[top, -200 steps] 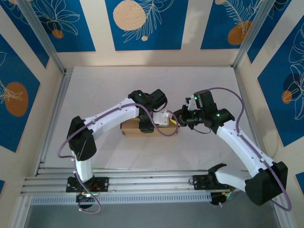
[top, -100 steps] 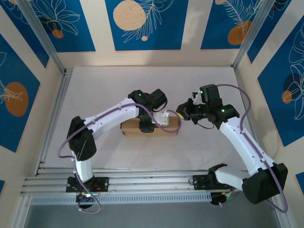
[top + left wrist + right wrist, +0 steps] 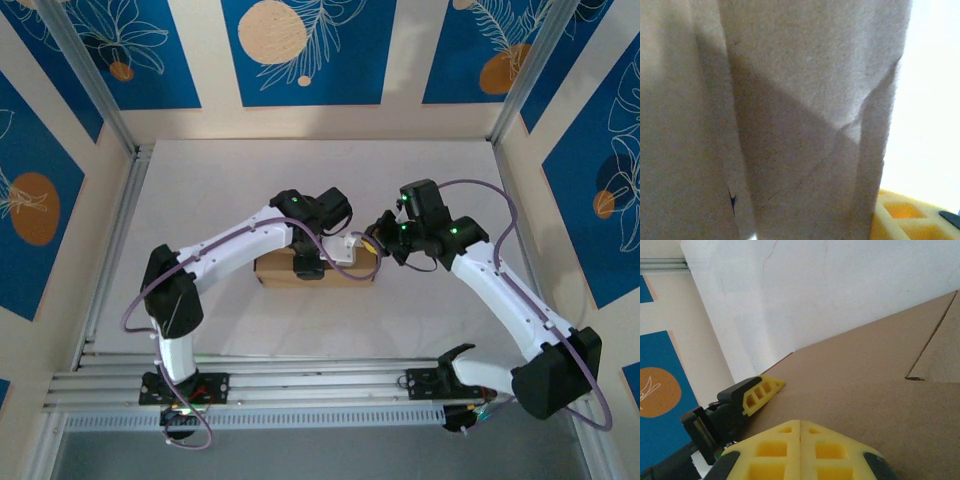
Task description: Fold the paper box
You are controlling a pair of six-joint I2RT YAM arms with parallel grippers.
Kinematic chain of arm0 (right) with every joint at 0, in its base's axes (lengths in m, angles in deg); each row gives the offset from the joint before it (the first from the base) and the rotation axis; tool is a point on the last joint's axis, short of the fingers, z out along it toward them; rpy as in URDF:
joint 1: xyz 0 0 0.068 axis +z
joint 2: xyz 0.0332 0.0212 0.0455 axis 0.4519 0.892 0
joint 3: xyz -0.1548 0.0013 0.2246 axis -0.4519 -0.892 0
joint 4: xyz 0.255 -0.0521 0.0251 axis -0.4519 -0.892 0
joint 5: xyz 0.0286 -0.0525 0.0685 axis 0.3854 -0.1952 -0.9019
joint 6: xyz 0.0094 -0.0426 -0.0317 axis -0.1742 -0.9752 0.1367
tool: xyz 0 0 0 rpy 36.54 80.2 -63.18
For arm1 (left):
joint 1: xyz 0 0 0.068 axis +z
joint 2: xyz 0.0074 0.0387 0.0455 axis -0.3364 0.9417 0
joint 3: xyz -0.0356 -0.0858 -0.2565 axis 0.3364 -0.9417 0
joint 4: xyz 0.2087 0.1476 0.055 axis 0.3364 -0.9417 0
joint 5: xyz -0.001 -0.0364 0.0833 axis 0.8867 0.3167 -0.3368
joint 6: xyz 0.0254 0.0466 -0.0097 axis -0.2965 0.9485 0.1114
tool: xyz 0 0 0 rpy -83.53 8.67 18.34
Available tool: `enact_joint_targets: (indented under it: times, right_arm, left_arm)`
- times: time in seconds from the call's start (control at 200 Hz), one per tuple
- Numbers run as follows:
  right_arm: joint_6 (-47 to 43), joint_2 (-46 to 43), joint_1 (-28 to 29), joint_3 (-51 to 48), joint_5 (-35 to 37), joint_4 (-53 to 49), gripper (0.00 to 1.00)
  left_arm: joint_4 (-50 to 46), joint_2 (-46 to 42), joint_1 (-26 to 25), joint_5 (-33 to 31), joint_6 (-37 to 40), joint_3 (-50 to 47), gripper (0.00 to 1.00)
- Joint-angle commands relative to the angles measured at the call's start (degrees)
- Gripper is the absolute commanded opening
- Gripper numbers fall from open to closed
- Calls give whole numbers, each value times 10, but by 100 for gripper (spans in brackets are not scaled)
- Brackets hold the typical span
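Right wrist: closed claw (image 3: 800, 426) by paper box (image 3: 865, 390)

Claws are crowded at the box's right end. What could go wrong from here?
The left claw and right claw sit very close over the plain brown corrugated cardboard box; any push could knock them together. The cardboard shows a crease in the left wrist view, so harder pressing might crumple it.

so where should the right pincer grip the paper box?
Probably its right end edge, from the right: the paper box lies flat, long axis left-right, the left arm covers its top, and the right pincer sits at that end.
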Motion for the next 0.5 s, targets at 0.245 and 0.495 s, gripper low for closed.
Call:
enact_joint_targets:
  times: [0.245,0.495]
  right_arm:
    - [1,2,27,-69,39,-70,0]
    - [-15,25,13,5,46,-71,0]
  left_arm:
    - [4,17,-1,37,-17,-1,56]
    - [1,13,0,44,-20,6,66]
